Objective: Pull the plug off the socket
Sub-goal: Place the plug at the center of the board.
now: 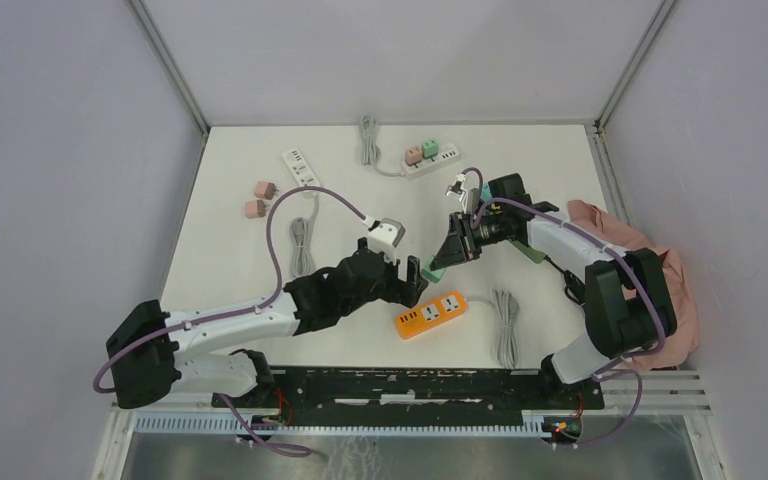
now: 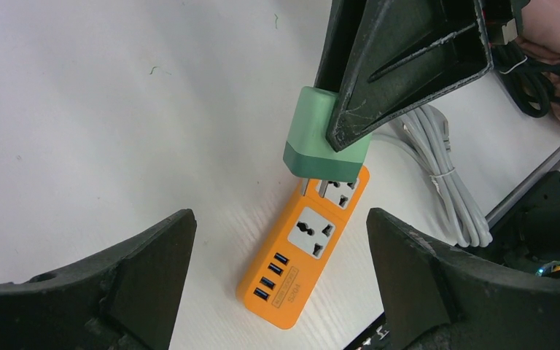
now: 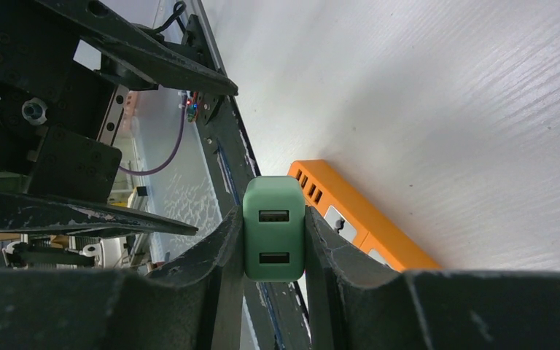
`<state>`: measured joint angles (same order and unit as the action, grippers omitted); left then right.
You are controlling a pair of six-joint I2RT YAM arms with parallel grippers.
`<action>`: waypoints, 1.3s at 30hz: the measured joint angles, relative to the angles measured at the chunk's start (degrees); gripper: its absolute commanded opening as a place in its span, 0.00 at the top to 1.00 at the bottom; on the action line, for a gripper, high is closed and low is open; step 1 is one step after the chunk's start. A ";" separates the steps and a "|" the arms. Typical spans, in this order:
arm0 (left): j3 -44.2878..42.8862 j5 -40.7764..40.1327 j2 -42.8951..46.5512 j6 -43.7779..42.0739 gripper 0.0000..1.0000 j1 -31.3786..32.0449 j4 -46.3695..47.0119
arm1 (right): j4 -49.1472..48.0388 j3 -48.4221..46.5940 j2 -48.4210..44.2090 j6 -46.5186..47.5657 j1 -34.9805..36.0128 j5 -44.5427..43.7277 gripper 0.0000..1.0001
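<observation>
Handover step: right end effector (image 3: pixel 273 235) clamps plug (image 2: pixel 306 131), strip (image 2: pixel 292 277) below it; prongs clear. Left end effector (image 2: pixel 278 219) open over strip. Next: close left end effector on plug, then open right one.

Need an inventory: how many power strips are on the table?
4: orange strip, front centre; left white strip, far left; centre white strip, far centre; green strip, under the right arm. The cloth may hide more.

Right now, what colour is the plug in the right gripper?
Green plug; best seen in right wrist view.
</observation>
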<state>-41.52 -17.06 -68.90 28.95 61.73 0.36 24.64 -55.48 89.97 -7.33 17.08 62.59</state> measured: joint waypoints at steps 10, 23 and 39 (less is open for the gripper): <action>-3.87 2.01 -5.81 -3.85 0.05 0.17 -1.16 | -0.63 0.00 1.90 -4.15 0.00 -0.79 1.00; -8.79 5.14 -13.29 -6.86 0.25 0.26 -0.70 | -0.66 0.00 1.95 -6.56 0.00 -1.22 1.00; -12.33 4.61 -17.25 -8.31 0.97 0.26 -1.16 | -0.15 0.00 1.97 -6.32 -0.07 -1.33 0.50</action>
<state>-53.84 -12.45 -86.15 20.64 62.00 -0.80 24.49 -55.48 91.94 -13.65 17.02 61.25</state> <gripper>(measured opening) 0.478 0.382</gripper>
